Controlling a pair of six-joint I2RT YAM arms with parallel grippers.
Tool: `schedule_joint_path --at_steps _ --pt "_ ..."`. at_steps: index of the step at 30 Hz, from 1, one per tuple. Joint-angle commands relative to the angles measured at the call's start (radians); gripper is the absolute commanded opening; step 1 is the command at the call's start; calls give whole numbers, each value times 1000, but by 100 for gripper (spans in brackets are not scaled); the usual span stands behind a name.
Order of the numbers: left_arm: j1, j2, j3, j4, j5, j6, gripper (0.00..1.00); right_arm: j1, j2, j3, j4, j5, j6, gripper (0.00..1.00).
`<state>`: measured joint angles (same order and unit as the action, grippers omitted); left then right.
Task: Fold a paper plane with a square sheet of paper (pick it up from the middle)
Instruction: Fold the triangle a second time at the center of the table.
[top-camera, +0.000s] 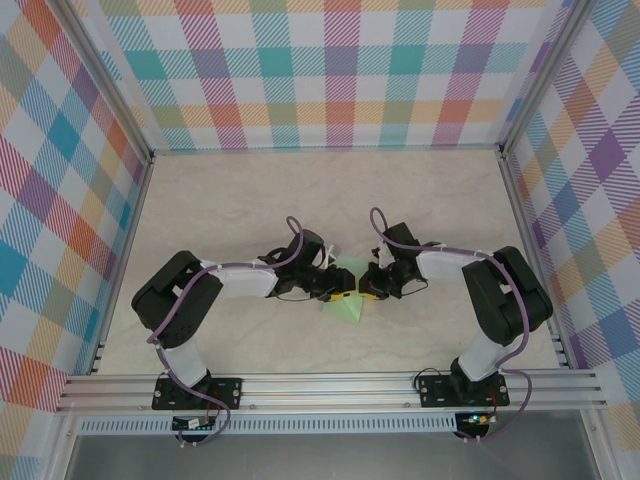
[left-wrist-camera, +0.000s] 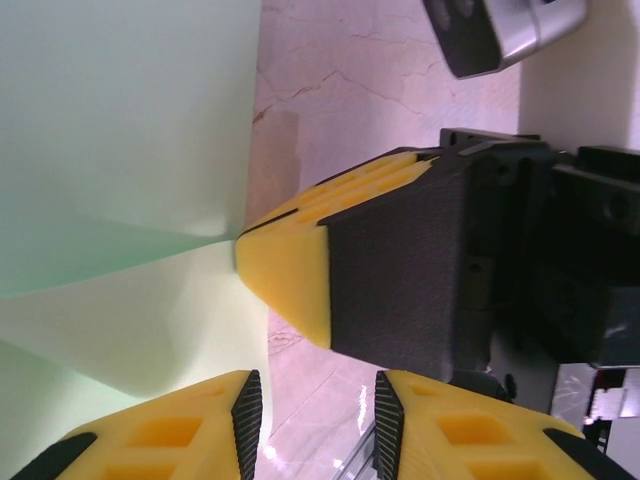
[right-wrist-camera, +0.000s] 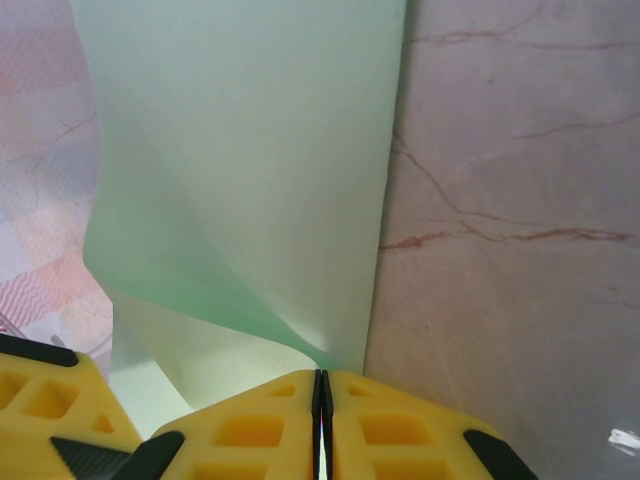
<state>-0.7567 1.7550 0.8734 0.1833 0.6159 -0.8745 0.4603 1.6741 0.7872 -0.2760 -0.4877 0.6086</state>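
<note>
The square sheet of paper (top-camera: 346, 303) is pale mint green, partly folded, and lies at the table's middle between both grippers. My right gripper (top-camera: 368, 284) is shut on its edge; in the right wrist view the jaws (right-wrist-camera: 320, 378) meet on the paper (right-wrist-camera: 250, 150), which curls up and away from them. My left gripper (top-camera: 335, 285) faces it from the left and stands open (left-wrist-camera: 317, 400), with bare table between its pads. The paper (left-wrist-camera: 120, 150) spreads beside the left finger. The right gripper's yellow fingers (left-wrist-camera: 295, 270) pinch the sheet's side edge just ahead of the left fingertips.
The marble-look table (top-camera: 250, 200) is ringed by an aluminium frame (top-camera: 330, 385) and plaid walls (top-camera: 320, 70). Both arms' elbows sit near the front rail. The right wrist's camera housing (left-wrist-camera: 500, 30) hangs close above the left gripper.
</note>
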Motion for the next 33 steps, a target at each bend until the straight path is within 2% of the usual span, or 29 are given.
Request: schedule_joint_path --at_steps 1,33 --pt "-8 15 29 -30 -12 20 37 9 17 8 21 -25 -28 11" --pt "-8 83 44 -125 -47 52 33 12 59 35 15 -12 -33 11"
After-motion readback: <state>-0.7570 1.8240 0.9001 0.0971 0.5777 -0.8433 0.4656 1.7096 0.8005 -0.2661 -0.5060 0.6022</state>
